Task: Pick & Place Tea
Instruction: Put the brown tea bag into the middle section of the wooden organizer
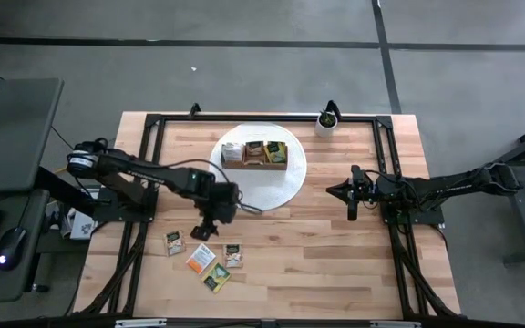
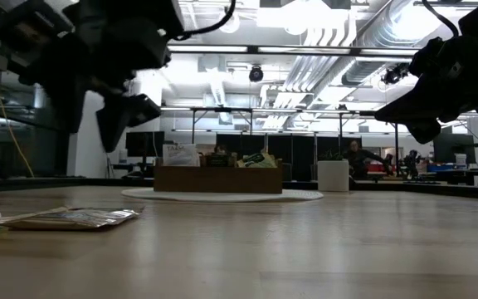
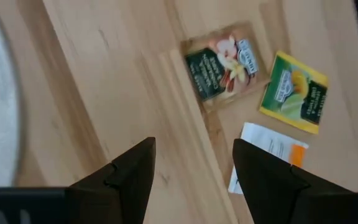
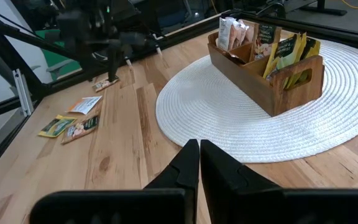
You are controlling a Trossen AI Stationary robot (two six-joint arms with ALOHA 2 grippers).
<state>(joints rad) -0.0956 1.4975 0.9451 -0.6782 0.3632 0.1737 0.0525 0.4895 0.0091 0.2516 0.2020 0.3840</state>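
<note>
With our left gripper [image 3: 191,171] spread empty above the loose tea sachets [image 1: 205,258] and our right gripper [image 4: 199,163] closed, we judge descending could pinch 2 neighbouring sachets together.

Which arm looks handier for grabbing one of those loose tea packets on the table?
The left: its open claw hovers beside the loose tea packets. The right claw, shut, waits across the table.

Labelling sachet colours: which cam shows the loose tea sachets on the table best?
Left wrist view: tan sachet, green-yellow sachet and white-orange sachet close, prints readable. High view shows them small; right wrist view, oblique and distant; low view, edge-on.
</note>
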